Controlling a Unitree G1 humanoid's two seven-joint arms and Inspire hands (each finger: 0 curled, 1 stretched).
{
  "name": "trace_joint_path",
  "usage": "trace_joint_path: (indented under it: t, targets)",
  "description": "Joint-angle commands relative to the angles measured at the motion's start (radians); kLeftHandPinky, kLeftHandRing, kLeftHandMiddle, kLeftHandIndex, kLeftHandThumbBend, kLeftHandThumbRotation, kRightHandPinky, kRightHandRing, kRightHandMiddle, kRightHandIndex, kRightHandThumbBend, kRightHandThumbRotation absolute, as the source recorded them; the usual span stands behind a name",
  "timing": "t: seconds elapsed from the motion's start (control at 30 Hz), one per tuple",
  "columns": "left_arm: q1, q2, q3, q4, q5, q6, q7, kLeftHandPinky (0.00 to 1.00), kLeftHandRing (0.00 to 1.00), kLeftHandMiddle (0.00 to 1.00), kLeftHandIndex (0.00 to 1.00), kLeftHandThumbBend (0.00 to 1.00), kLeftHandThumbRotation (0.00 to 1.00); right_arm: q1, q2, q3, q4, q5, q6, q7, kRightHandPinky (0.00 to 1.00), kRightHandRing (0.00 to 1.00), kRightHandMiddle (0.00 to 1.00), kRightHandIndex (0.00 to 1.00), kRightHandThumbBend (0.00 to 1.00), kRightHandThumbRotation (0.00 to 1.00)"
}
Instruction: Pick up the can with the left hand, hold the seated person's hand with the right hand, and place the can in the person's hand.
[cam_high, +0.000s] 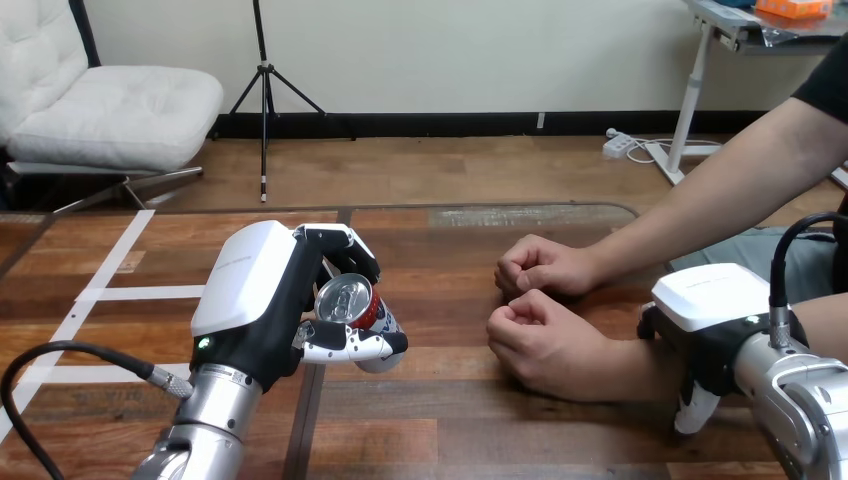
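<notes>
left hand (262, 300): in from the view's left, over the table (450, 420), fingers on the far side and thumb on the near side, curled right round the can
can (350, 305): clamped in that left hand, tipped over so its silver top faces us
right hand (712, 300): over at the right, sitting on top of the person's forearm (625, 368) just behind the wrist; whether it actually clasps it, cannot tell
person's nearer hand (530, 335): balled into a fist, resting on the wood
person's farther hand (540, 265): another fist, just beside the nearer one
gap: can and fists apart, bare wood between them
</notes>
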Motion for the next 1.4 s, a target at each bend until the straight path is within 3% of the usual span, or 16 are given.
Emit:
trace_joint_path:
  t: [0.0,0.63,1.37]
  targets:
    - [-0.051,0.01,0.035,-0.047,-0.008,-0.024,0.019,0.27,0.33,0.4,0.43,0.71,0.0,-0.052,-0.004,0.007,-0.005,-0.02,0.017,-0.018,0.72,0.78,0.81,0.79,0.77,0.09]
    - [-0.052,0.011,0.037,-0.053,-0.01,-0.021,0.015,0.27,0.33,0.4,0.43,0.71,0.0,-0.055,0.005,0.019,0.003,-0.049,0.064,0.001,0.77,0.83,0.86,0.84,0.76,0.13]
    - [-0.051,0.011,0.038,-0.057,-0.012,-0.014,0.008,0.26,0.32,0.39,0.43,0.7,0.0,-0.059,0.018,0.043,0.05,-0.041,0.062,-0.059,0.73,0.78,0.81,0.79,0.75,0.09]
